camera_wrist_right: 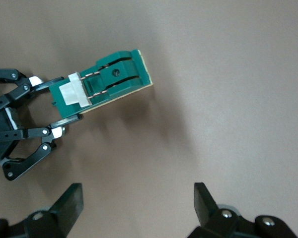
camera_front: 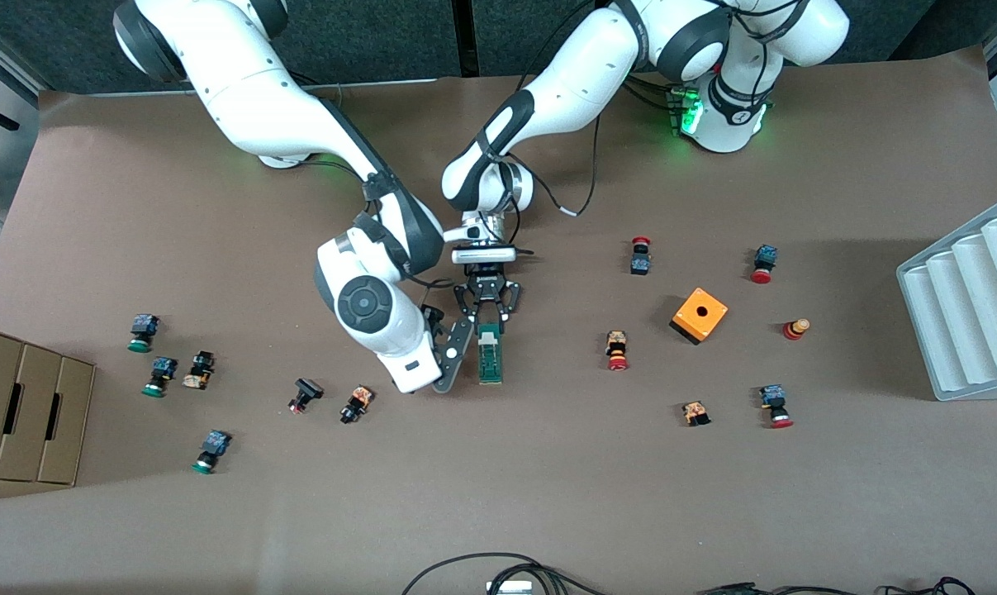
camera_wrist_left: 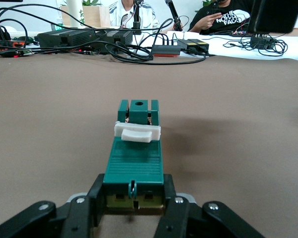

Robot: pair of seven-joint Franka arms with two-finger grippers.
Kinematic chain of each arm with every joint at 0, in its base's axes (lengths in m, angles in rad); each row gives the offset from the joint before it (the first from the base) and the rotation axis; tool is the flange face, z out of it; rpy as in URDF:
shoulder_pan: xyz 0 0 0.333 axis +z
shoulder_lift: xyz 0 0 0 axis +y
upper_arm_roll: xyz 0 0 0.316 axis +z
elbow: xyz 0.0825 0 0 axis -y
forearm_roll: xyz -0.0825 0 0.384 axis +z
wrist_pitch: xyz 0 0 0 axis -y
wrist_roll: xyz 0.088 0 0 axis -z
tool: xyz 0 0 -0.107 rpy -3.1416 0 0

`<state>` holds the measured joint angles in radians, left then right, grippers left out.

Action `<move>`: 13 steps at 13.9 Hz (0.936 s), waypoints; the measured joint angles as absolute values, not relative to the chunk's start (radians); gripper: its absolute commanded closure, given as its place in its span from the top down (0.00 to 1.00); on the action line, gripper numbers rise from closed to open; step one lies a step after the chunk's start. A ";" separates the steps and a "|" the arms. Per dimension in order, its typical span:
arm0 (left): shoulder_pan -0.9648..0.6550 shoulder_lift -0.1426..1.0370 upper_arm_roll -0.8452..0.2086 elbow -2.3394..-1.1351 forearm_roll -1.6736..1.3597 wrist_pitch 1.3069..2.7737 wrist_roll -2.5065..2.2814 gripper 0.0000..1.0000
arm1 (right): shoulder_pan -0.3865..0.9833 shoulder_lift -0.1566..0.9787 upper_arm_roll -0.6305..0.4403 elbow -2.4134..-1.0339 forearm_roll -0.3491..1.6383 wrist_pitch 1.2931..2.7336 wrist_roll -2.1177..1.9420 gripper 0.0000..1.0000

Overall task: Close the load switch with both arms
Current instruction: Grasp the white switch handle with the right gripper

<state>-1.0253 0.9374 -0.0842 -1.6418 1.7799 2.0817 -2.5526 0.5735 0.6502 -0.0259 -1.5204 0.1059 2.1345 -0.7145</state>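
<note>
The dark-green load switch (camera_front: 490,355) lies on the brown table near its middle. Its white sliding piece (camera_wrist_left: 137,132) sits across the body, partway along it. My left gripper (camera_front: 488,327) is shut on the end of the switch that points toward the robots' bases, with a finger on each side (camera_wrist_left: 134,198). My right gripper (camera_front: 450,354) is open and empty, well above the table right beside the switch, toward the right arm's end. In the right wrist view its fingers (camera_wrist_right: 72,203) straddle bare table, with the load switch (camera_wrist_right: 114,79) apart from them.
Several red- and green-capped push buttons are scattered on both sides. An orange cube with a hole (camera_front: 699,315) stands toward the left arm's end. A white ribbed tray (camera_front: 969,302) sits at that table edge and a cardboard box (camera_front: 27,409) at the right arm's end.
</note>
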 measured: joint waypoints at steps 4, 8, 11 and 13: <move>-1.025 0.937 -0.084 -1.642 1.780 2.082 -2.553 0.31 | 0.598 0.659 -0.026 -1.520 0.085 2.159 -0.729 0.99; -1.025 0.937 -0.084 -1.642 1.780 2.081 -2.553 0.31 | 0.643 0.686 -0.026 -1.520 0.077 2.220 -0.730 0.99; -1.025 0.937 -0.084 -1.642 1.780 2.081 -2.553 0.31 | 0.658 0.714 -0.027 -1.520 0.077 2.264 -0.731 0.99; -1.025 0.937 -0.084 -1.642 1.780 2.081 -2.553 0.31 | 0.663 0.724 -0.027 -1.520 0.077 2.280 -0.732 0.99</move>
